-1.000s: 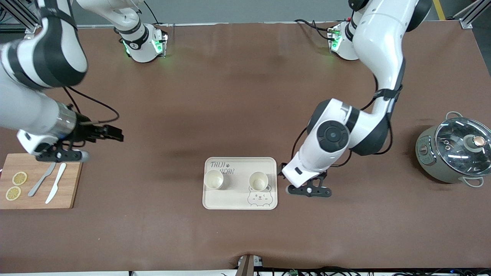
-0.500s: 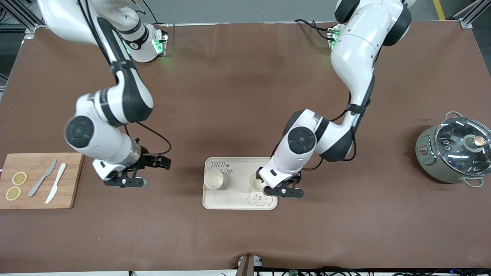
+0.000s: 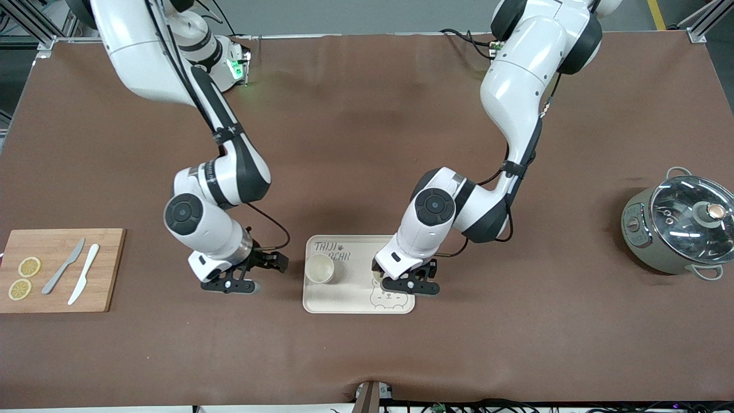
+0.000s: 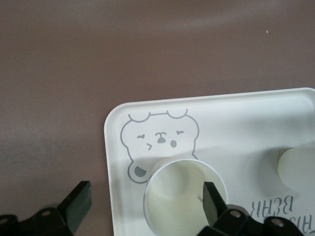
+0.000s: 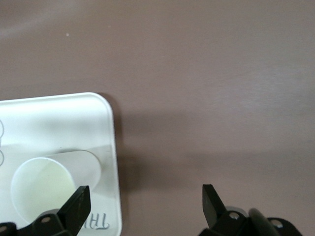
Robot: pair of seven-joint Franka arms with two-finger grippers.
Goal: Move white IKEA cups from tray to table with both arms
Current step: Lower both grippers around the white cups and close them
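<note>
cream tray (image 3: 344,298), grey bear drawing; cream-white cups (image 3: 319,268); brown table (image 3: 367,143).

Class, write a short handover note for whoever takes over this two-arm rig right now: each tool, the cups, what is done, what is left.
Left tool: open, over the cup near the bear drawing on the tray, nothing gripped.
Right tool: open, over the table beside the tray, toward the right arm's end, short of the other cup.
Done: nothing; both cups stand upright on the tray.
Left: grip each cup and set it on the table.
</note>
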